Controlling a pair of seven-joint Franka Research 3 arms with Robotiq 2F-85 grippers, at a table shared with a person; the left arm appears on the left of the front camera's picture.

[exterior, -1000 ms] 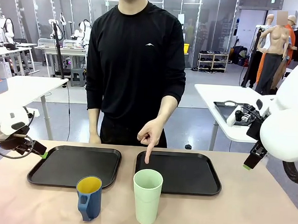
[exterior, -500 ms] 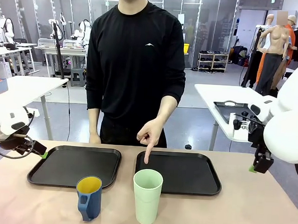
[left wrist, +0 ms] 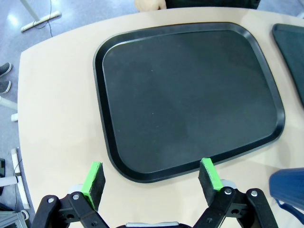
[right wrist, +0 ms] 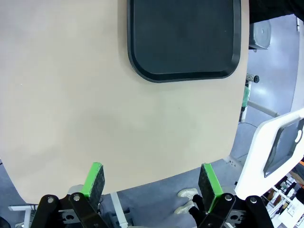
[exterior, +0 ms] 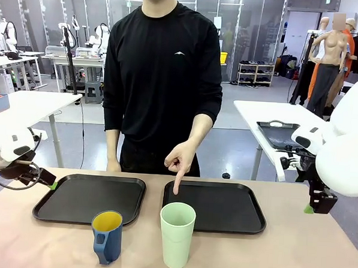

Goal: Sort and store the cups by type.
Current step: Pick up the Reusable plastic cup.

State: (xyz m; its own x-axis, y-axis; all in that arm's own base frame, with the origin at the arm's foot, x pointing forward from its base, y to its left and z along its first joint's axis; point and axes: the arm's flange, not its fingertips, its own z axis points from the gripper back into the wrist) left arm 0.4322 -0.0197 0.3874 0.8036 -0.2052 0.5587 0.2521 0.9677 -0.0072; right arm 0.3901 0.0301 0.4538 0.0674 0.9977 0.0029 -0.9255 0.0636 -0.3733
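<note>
While neither cup is stored yet, both arms sit at the ends of the table point(exterior: 293, 254). At far left the left gripper point(left wrist: 151, 173) hovers over the near left corner of the left tray point(exterior: 73, 200), its jaws spread wide with nothing between them. That tray is bare. The mug point(exterior: 107, 236) stands on the table just near of the tray's right corner, with its handle turned toward the robot. Right of it, close but apart, the tumbler point(exterior: 177, 235) stands upright near the table's near edge.

Just beyond the tumbler the person's hand point(exterior: 180, 160) points a finger down at the far left part of the right tray point(exterior: 229, 211), also bare. At far right the right gripper point(right wrist: 151, 176) hangs just inside the table's right edge, jaws likewise released and empty.

The likeliest slip is tipping the tumbler: it is tall and light-looking, so a finger clipping its rim on the way in could knock it over, perhaps into the mug. A reach toward the right tray could also meet the pointing hand. Dropping a cup in the wrong tray would spoil the sorting.
</note>
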